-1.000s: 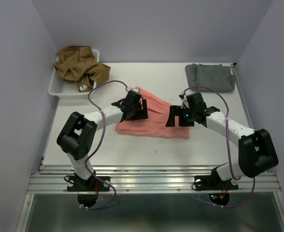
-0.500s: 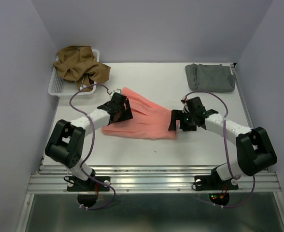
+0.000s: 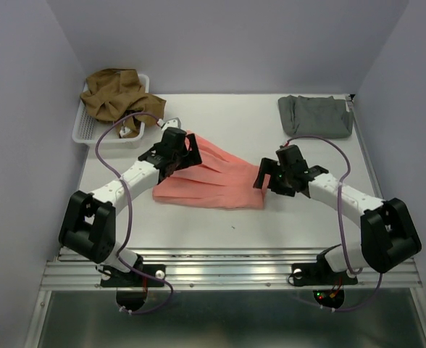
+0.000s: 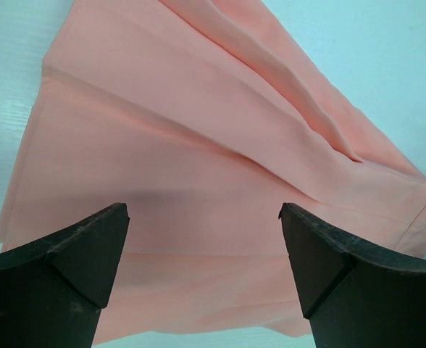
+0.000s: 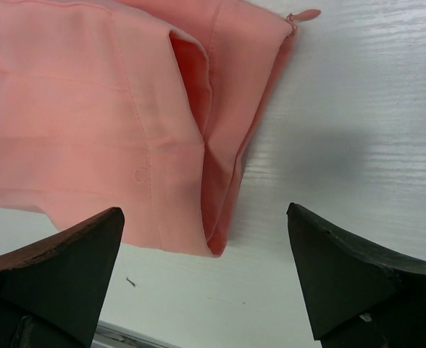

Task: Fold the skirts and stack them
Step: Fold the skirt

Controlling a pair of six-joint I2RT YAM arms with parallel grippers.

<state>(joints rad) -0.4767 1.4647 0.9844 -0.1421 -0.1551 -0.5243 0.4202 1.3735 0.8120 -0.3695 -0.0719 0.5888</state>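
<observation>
the salmon-pink skirt lies flat at the middle of the table, the left gripper over its far-left end and the right gripper at its right edge, both spread wide and holding nothing. the grey skirt sits folded at the far right corner, the olive-brown skirt in the basket at the far left.

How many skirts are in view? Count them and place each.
3. The pink skirt lies spread in the middle; the grey skirt is folded at far right; the brown skirt is heaped in the basket, far left. More may hide underneath.
</observation>
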